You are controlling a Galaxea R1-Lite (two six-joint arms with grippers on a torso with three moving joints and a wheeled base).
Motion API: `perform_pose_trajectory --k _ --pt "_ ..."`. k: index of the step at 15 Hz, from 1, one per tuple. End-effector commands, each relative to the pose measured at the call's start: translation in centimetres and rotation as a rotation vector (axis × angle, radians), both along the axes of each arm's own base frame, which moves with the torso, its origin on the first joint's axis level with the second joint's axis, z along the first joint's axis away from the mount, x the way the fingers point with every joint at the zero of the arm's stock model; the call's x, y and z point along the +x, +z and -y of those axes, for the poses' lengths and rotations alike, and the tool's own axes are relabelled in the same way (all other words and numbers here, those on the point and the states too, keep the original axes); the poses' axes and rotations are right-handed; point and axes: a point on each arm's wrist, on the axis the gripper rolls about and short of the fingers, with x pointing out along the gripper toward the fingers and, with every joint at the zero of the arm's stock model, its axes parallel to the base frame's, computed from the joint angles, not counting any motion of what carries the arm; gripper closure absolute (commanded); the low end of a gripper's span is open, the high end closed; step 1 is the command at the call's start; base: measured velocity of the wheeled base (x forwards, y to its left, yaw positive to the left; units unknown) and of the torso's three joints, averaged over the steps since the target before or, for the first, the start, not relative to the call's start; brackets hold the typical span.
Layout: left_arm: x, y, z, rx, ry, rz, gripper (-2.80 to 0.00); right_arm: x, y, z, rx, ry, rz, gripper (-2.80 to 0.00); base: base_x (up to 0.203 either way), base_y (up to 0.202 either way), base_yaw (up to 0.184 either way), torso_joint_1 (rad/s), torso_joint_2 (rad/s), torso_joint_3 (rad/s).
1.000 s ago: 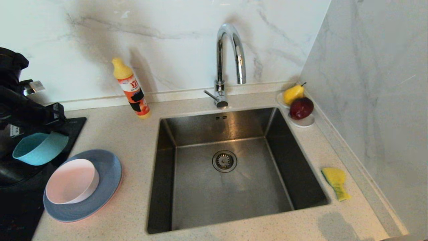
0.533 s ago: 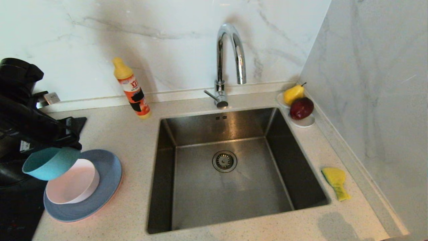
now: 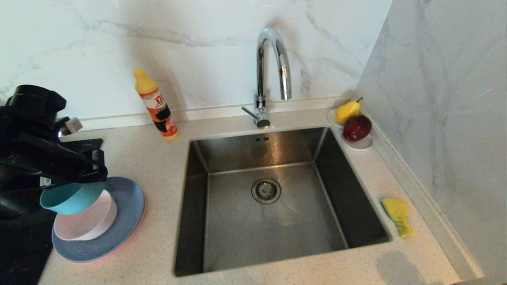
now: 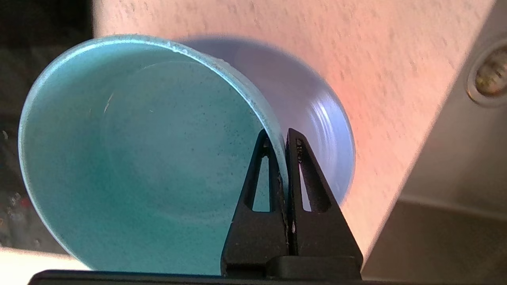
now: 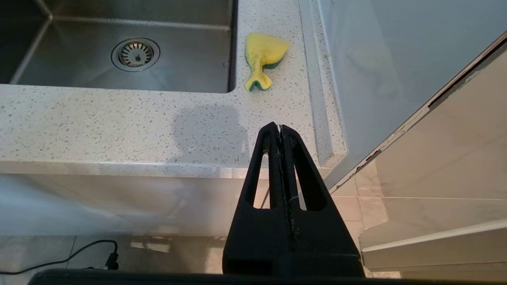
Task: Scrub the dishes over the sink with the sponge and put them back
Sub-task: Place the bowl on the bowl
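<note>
My left gripper (image 3: 96,179) (image 4: 279,134) is shut on the rim of the teal bowl (image 3: 71,198) (image 4: 138,166), one finger inside and one outside. The bowl hangs tilted just over the pale pink-white bowl (image 3: 85,225), which sits on the blue plate (image 3: 127,206). A pink plate edge (image 3: 119,248) shows under the blue one. The steel sink (image 3: 237,237) lies to the right with its drain strainer (image 3: 265,190). On the counter right of the sink rests the yellow and green sponge (image 3: 398,215) (image 5: 262,59). My right gripper (image 5: 280,127) is parked in front of the counter edge, shut and empty.
A chrome faucet (image 3: 271,59) stands behind the sink. An orange detergent bottle (image 3: 156,105) leans at the back wall. A small white dish (image 3: 359,145) with a pear and a red fruit sits in the right corner. A black cooktop (image 3: 23,245) lies at the far left.
My left arm has carried the teal bowl to the right and downward, from over the black cooktop to just above the pale bowl. The right arm has stayed still.
</note>
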Motion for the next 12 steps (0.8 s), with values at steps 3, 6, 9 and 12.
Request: perform_pose_trajectory --k 3,6,9,12 --pt "1.4 -1.8 -0.2 -0.001 0.016 -0.035 0.00 0.0 0.0 0.0 -0.001 0.001 -0.001 0.00 0.000 0.000 0.000 0.000 0.00 0.000" --pt "1.0 -1.1 0.0 -0.008 0.024 -0.011 0.00 0.0 0.0 0.0 -0.001 0.000 -0.001 0.00 0.000 0.000 0.000 0.000 0.00 0.000" --pt "-0.2 0.6 0.3 -0.009 0.025 0.038 0.00 0.0 0.0 0.0 -0.001 0.001 -0.001 0.00 0.000 0.000 0.000 0.000 0.00 0.000" --pt "-1.3 1.8 0.7 -0.005 0.021 0.052 0.00 0.0 0.0 0.0 -0.001 0.000 -0.001 0.00 0.000 0.000 0.000 0.000 0.00 0.000"
